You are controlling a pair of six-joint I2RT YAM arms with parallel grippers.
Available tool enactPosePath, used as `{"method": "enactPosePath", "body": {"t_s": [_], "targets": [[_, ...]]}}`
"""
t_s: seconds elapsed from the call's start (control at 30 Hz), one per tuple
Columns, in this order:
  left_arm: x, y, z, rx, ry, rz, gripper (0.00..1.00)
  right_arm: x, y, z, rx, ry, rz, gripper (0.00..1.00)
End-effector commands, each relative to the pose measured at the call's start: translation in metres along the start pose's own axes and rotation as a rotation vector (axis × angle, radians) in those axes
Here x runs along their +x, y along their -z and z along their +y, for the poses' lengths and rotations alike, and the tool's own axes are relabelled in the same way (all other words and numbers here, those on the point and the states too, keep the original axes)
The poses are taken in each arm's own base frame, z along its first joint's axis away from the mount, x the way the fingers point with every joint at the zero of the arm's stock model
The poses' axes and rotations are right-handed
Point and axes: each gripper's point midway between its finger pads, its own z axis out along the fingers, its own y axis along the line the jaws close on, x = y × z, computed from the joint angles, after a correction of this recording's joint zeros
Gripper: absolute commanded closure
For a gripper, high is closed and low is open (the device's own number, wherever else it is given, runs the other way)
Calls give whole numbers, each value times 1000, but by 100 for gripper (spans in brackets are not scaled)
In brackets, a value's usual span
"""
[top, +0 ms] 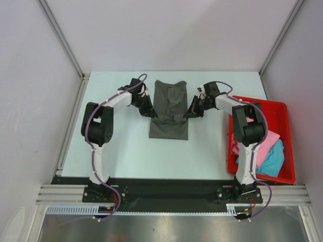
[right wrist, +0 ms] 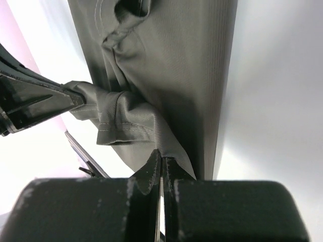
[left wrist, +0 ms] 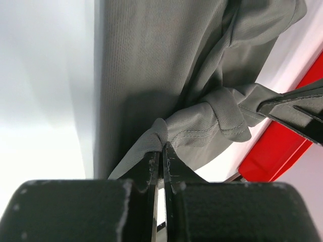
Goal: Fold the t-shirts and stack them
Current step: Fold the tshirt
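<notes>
On the table (top: pixel 126 146), left gripper (top: pixel 152 115) and right gripper (top: pixel 191 113) each pinch the grey shirt (top: pixel 169 101), apparently mid-fold; next, let go of both edges and grip the cloth again.

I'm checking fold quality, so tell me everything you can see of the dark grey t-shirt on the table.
The dark charcoal-grey cloth t-shirt looks like matte, fine-knit fabric with a stitched hem. It is folded into a long narrow strip and lies on the pale table between the arms. Around mid-length it bunches and wrinkles where the left end effector and the right end effector each pinch a side edge, shut on the cloth.
</notes>
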Motion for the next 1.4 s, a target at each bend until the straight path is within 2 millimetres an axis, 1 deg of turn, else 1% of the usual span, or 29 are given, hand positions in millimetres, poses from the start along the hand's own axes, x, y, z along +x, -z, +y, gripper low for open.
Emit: {"method": "enactPosePath", "body": {"t_s": [0.0, 0.03, 0.07, 0.1, 0.13, 0.17, 0.2, 0.23, 0.27, 0.3, 0.33, 0.37, 0.4, 0.43, 0.47, 0.5, 0.53, 0.57, 0.6, 0.63, 0.67, 0.7, 0.73, 0.8, 0.83, 0.9, 1.07, 1.23, 1.37], "targets": [[-14, 3, -4, 14, -27, -22, 93, -13, 3, 13, -38, 42, -3, 99], [-14, 2, -2, 8, -23, -21, 91, -13, 0, 11, -36, 41, 9, 95], [-18, 2, 0, -10, -26, -38, 77, -16, 0, 8, -24, 58, 6, 91], [-22, 4, 1, -26, -35, -57, 68, -22, 4, 12, -15, 66, -2, 87], [-27, 8, 0, -39, -51, -83, 63, -25, 7, 12, 1, 74, -7, 80], [-33, 15, -1, -57, -70, -111, 56, -34, 16, 9, 47, 93, -44, 76], [-44, 26, 2, -129, -109, -167, 53, -29, 25, 7, 95, 114, -37, 71], [-49, 44, -5, -146, -140, -216, 50, -29, 34, 5, 136, 130, -53, 60], [-52, 57, -8, -166, -161, -251, 45, -27, 47, 12, 179, 168, -86, 56], [-51, 66, -9, -184, -191, -276, 44, -17, 52, 9, 212, 187, -65, 54], [-48, 86, -20, -167, -222, -316, 45, -4, 54, -1, 272, 193, -52, 52], [-39, 86, -17, -174, -234, -305, 48, 6, 63, 12, 281, 240, -65, 52], [-28, 85, -25, -152, -270, -291, 50, 15, 63, 14, 294, 286, -65, 52], [-18, 92, -35, -121, -293, -293, 53, 18, 65, 14, 328, 321, -91, 52], [1, 80, -29, -115, -285, -244, 58, 29, 62, 9, 347, 338, -81, 53], [14, 71, -42, -70, -314, -227, 61, 36, 53, 23, 328, 389, -90, 55], [29, 63, -47, -31, -317, -188, 64, 40, 47, 22, 335, 368, -89, 57], [45, 48, -41, -31, -297, -148, 67, 42, 38, 27, 322, 372, -97, 58], [57, 36, -49, -17, -321, -133, 68, 51, 22, 29, 327, 386, -73, 58], [64, 29, -49, -18, -322, -119, 69, 51, 15, 27, 368, 388, -94, 58], [67, 17, -49, -12, -314, -113, 71, 48, 7, 33, 375, 408, -117, 57], [72, 10, -53, 0, -322, -113, 71, 53, -3, 36, 391, 420, -119, 57], [73, 3, -52, 8, -318, -111, 70, 51, -12, 26, 439, 413, -129, 57], [72, -11, -45, 3, -288, -104, 71, 47, -23, 28, 441, 391, -155, 58], [70, -15, -42, -3, -281, -107, 72, 48, -30, 22, 463, 392, -157, 58], [65, -21, -39, 3, -264, -119, 73, 47, -35, 20, 470, 393, -167, 59], [58, -30, -33, -8, -242, -137, 74, 39, -39, 3, 542, 386, -199, 62], [50, -36, -25, -18, -211, -145, 74, 33, -42, 1, 550, 379, -213, 64], [32, -37, -20, -29, -193, -152, 74, 22, -42, 2, 548, 374, -222, 64]]}}
